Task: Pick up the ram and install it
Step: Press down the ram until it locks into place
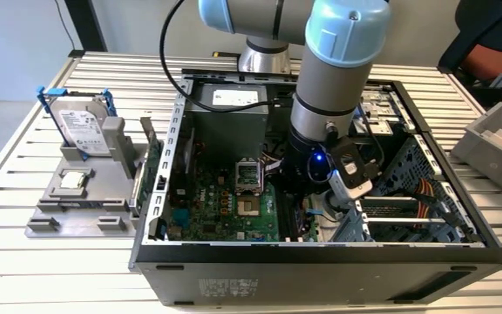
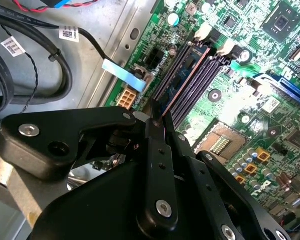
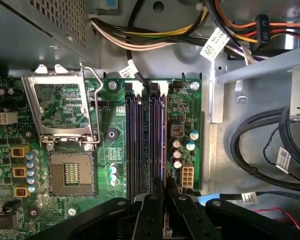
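Gripper (image 2: 157, 117) is down inside the open PC case (image 1: 321, 252), fingers closed flat on the RAM stick (image 2: 182, 75), which stands on edge in the outermost memory slot (image 3: 161, 145), nearest the motherboard (image 3: 110, 150) edge by the drive cage.

Judgement: seating step. Press straight down, evenly along the stick, keeping it in line with the slot; any tilt risks jamming.

Count: four memory slots, one RAM stick, one open CPU socket (image 3: 70, 172), one hard drive (image 1: 83, 127) on the stand at the worktop's edge.

Arm reaches straight down, claw (image 2: 157, 122) fingers pinched nearly together.
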You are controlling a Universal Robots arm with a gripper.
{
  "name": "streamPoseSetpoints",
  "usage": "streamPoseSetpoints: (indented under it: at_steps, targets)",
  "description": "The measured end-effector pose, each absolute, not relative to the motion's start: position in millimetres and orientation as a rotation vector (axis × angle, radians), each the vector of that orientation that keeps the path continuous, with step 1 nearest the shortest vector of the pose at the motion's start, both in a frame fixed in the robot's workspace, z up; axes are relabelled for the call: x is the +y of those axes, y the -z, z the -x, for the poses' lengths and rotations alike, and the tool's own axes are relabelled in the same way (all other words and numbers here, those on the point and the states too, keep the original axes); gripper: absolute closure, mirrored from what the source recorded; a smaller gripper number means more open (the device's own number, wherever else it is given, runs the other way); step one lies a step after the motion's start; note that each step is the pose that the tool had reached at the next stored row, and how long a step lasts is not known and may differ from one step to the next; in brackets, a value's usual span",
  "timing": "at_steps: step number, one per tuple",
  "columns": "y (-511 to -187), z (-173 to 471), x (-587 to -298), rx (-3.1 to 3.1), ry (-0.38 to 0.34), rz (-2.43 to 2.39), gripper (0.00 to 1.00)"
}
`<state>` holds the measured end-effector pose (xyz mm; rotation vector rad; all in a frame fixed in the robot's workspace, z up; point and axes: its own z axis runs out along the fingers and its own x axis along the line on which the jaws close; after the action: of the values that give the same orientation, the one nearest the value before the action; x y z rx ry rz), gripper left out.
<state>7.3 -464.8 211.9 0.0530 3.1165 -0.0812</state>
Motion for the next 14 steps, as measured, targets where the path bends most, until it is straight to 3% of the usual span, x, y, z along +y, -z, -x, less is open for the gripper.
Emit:
streamPoseSetpoints:
  at_steps: [14]
  targets:
    - [-210.6, -7.4, -464.4, 3.116, 0.079, -0.053, 1.0]
